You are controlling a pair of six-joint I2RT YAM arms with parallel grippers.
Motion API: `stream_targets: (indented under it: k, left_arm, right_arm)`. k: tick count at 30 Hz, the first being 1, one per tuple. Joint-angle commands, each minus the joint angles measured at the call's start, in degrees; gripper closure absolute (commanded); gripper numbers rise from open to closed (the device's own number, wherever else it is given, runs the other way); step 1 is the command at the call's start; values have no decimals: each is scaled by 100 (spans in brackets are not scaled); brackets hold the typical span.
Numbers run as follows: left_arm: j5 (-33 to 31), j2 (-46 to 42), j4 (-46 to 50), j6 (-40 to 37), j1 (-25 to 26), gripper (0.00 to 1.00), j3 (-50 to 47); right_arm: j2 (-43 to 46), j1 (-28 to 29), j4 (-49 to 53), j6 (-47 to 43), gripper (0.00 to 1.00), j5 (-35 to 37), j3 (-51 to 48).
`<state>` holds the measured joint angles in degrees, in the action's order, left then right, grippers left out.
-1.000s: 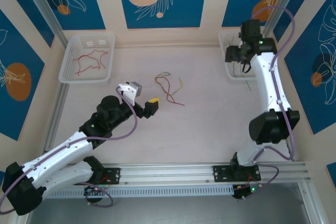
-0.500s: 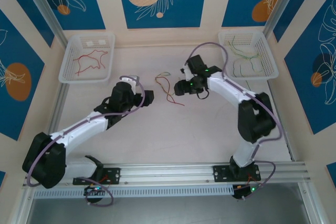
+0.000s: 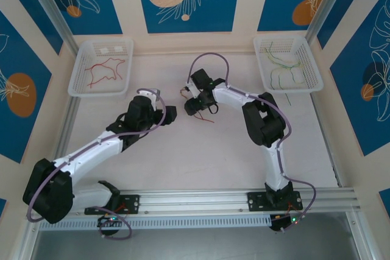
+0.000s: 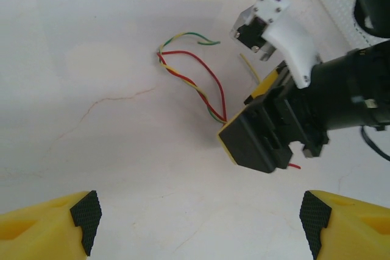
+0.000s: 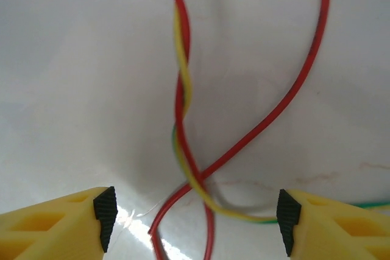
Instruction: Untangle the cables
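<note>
Straight ahead, twisted cables (image 5: pixel 181 83) run between spread right fingers (image 5: pixel 332 220), left fingers (image 4: pixel 46 226) also spread.

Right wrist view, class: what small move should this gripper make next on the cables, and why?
Probably lower the right gripper straight down and close on the thin twisted red and yellow-green cables. Its jaws stand open astride the crossing, the strands lie loose on the white table, and nothing is gripped yet.
</note>
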<state>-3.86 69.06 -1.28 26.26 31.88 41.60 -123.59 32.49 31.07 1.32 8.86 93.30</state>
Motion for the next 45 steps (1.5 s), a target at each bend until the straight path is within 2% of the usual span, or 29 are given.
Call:
stream_targets:
  k: [1,6,13,18,21,25,28,32,34,39,45]
  left_arm:
    - [-133,-188,145,-42,-28,14,-115]
    - [-150,-248,164,-33,-24,14,-117]
    - [-89,-139,106,-7,-32,14,-39]
    - [-87,-104,87,-8,-30,14,-30]
    - [-95,-116,115,-49,-25,14,-12]
    - [-132,-181,132,-89,-30,14,-38]
    - [-166,-222,119,-80,-31,14,-73]
    - [-125,-318,132,-79,-27,14,-98]
    - [-123,-390,153,-78,-32,14,-130]
    - [-150,-556,171,-64,-26,14,-189]
    - [-161,-608,198,-34,-26,14,-214]
  right_arm:
    - [-255,-182,320,-51,34,-152,362]
    - [121,-321,260,277,36,-943,-60]
    - [679,-174,591,810,48,-2118,-425]
    - [1227,42,371,1074,43,-2962,-769]
    - [1651,98,276,953,41,-2789,-897]
    - [2026,231,117,185,39,-999,-1161]
    - [2052,108,-177,-711,40,-543,-1408]
    - [1667,-348,-158,-1792,41,-942,-1353]
    - [1562,-520,-131,-2462,47,-1230,-1349]
    - [1631,-786,-776,-3749,46,-1793,-1626]
    - [948,-779,-529,-4605,48,-1677,-898]
